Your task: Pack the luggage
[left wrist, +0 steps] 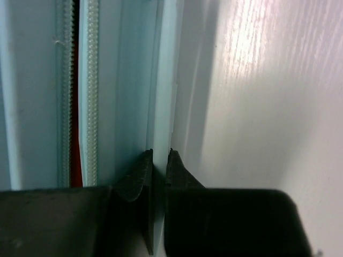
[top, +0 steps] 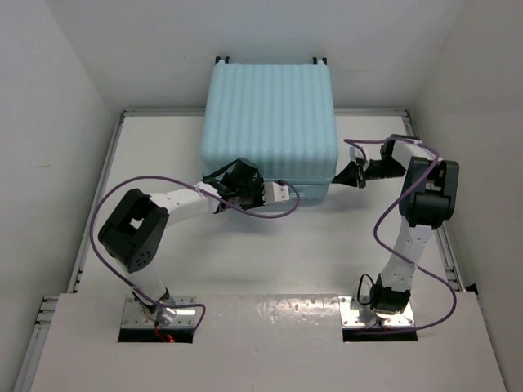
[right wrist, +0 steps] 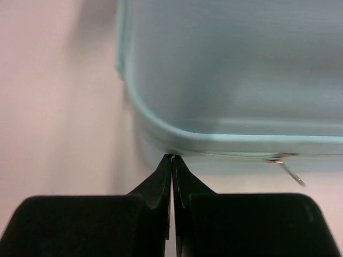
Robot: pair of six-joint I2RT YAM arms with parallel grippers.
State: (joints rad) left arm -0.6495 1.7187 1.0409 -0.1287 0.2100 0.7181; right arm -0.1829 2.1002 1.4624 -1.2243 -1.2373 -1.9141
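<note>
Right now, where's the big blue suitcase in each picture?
Top external: the suitcase sits top middle, at the table's far side.
Left wrist: the suitcase fills the left half, its zipper showing.
Right wrist: the suitcase fills the upper right.
Shared landmark: the white table lies beside it in every view.
</note>
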